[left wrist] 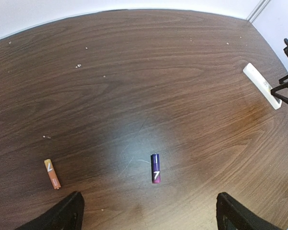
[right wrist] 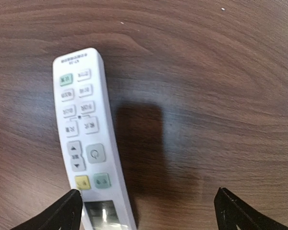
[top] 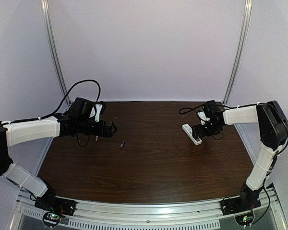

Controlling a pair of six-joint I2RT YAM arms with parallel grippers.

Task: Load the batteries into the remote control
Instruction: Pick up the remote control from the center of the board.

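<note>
The white remote control (right wrist: 89,143) lies face up on the brown table, buttons and display showing; it also shows in the top view (top: 191,133) and the left wrist view (left wrist: 262,85). My right gripper (right wrist: 148,208) is open above it, with the remote close to its left finger (right wrist: 67,211). The bluish-purple battery (left wrist: 155,168) lies flat between and just ahead of my open, empty left gripper (left wrist: 150,213). The orange-red battery (left wrist: 52,174) lies to its left, ahead of the left finger (left wrist: 67,213). In the top view the batteries (top: 122,144) (top: 95,139) lie near the left gripper (top: 108,128).
The dark wooden table (top: 149,163) has white walls at the back and sides with metal posts at the corners. A black cable (top: 81,86) loops behind the left arm. Small pale specks dot the wood.
</note>
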